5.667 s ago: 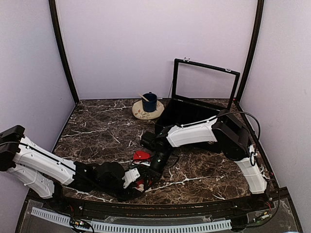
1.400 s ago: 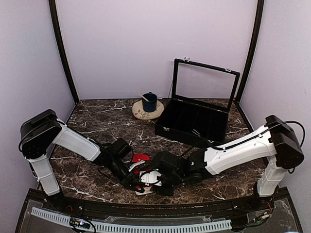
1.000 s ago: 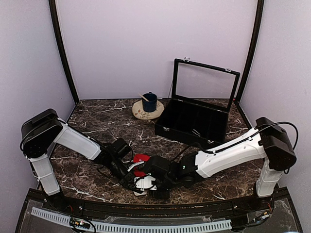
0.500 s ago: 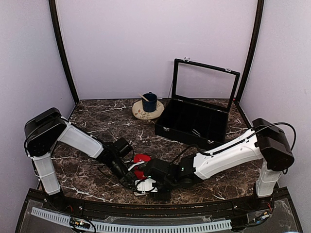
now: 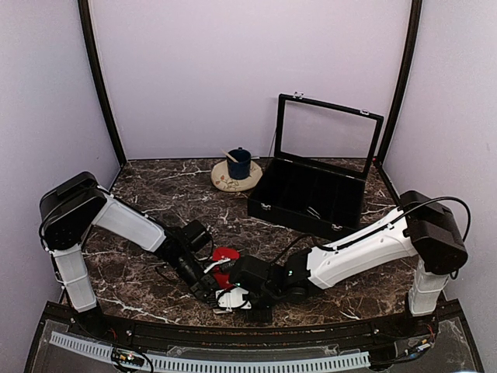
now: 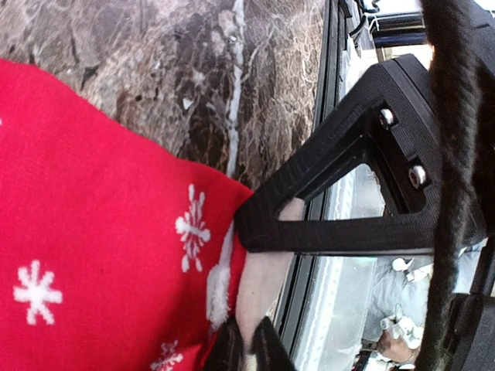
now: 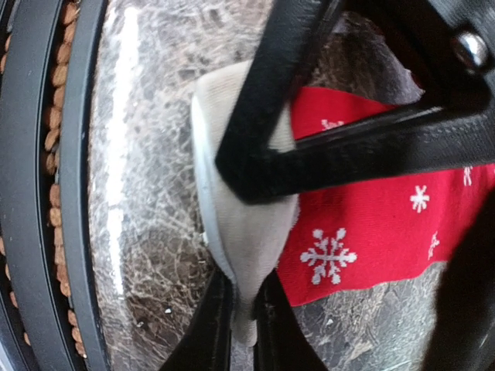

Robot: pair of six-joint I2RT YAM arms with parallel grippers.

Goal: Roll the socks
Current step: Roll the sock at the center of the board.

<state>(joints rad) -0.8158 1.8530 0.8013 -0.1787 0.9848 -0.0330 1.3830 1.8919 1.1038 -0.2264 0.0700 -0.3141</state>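
Pinching the red sock (image 7: 363, 216) by its pale end near the counter (image 7: 155, 232) front edge, right pincer (image 7: 244, 317) freshly closed from spread, left pincer (image 6: 246, 346) clamped on the same end, likely readying the roll.

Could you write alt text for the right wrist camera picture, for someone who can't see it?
The robot's right hand pinches the pale end of a red snowflake sock lying on a marble table. A second black finger crosses the same end.
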